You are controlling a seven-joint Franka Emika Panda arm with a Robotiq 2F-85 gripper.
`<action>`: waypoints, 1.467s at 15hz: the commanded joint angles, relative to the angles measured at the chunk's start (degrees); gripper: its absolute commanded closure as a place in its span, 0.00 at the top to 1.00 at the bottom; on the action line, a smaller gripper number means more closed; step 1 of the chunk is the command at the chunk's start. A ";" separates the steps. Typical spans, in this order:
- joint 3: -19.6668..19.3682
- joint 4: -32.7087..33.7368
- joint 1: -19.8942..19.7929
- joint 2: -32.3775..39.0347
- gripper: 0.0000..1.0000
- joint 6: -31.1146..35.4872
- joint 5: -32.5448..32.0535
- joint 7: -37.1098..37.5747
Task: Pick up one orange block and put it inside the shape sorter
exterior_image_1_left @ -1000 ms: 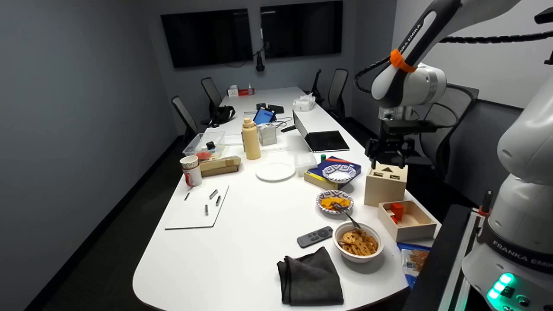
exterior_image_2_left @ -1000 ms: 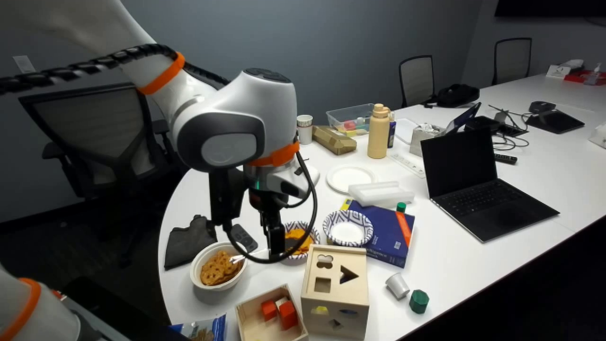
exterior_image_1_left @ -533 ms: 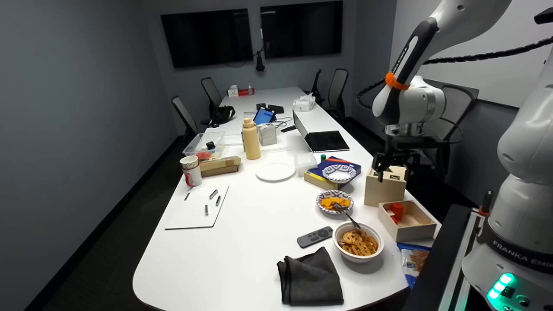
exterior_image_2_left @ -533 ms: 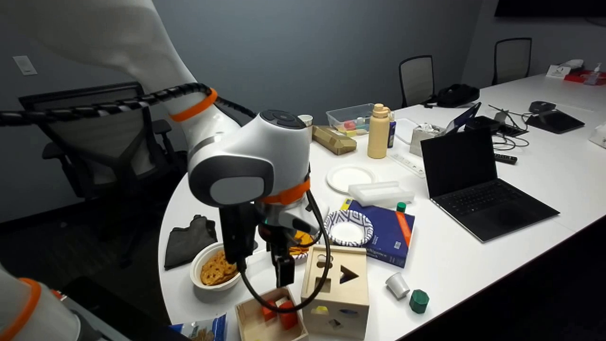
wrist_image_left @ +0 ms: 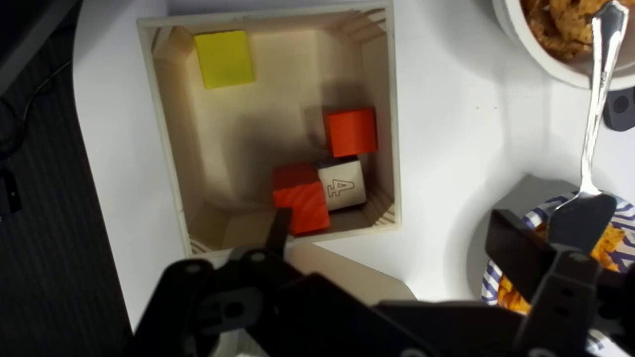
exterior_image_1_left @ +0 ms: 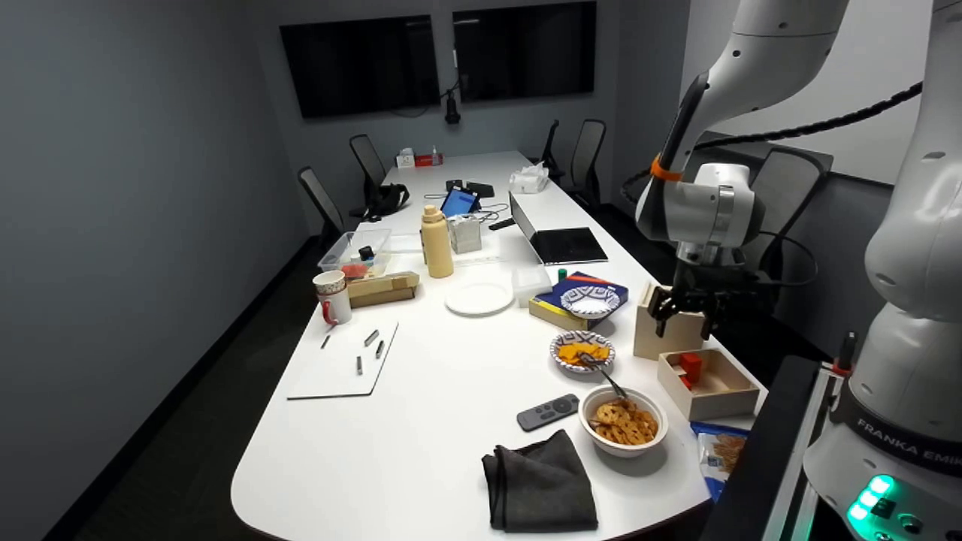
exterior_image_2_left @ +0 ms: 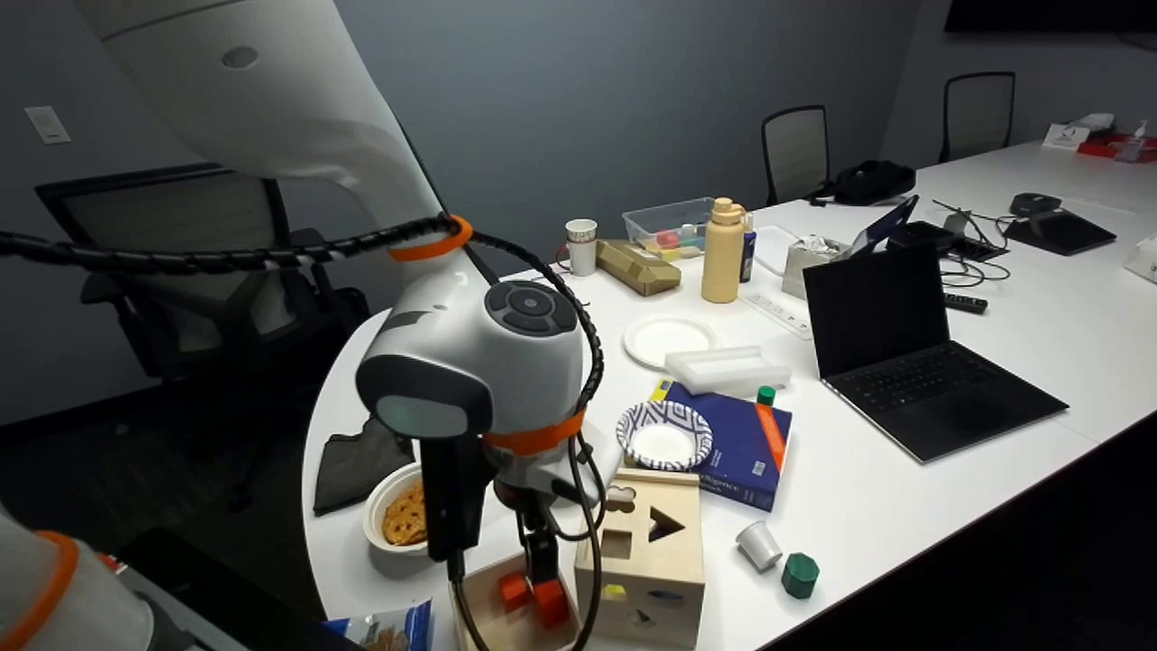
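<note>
The gripper (wrist_image_left: 392,220) reaches in from the bottom of the wrist view, its two dark fingers (wrist_image_left: 518,248) spread wide with nothing between them. Over the last second it has come down, and at the lower centre of an exterior view it now overlaps the shallow wooden tray (exterior_image_2_left: 497,624). Inside that tray nothing has moved: in the wrist view, one orange block (wrist_image_left: 303,203) lies by the bottom wall, seen just beside the finger at frame left, and a second orange block (wrist_image_left: 351,133) rests near the right wall. A white block (wrist_image_left: 342,184) marked 4 sits between them, and a yellow block (wrist_image_left: 225,59) is alone at upper left. The shape sorter (exterior_image_2_left: 664,561), a tan box with holes on top, stands just beside the tray, to its right in an exterior view. I take this as the approach: nothing is held yet, and the lowered gripper suggests a grasp is near, though the white block may crowd the fingers.
</note>
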 commanded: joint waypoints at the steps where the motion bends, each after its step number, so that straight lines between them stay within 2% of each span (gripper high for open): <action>1: 2.16 0.00 -0.98 3.69 1.00 2.39 9.58 -9.08; 6: 1.17 0.01 -0.73 7.71 1.00 5.43 16.95 -15.52; 15: 4.55 0.20 -2.16 8.19 1.00 9.30 28.50 -22.52; 22: 5.20 2.61 -1.70 11.32 1.00 10.81 30.26 -21.97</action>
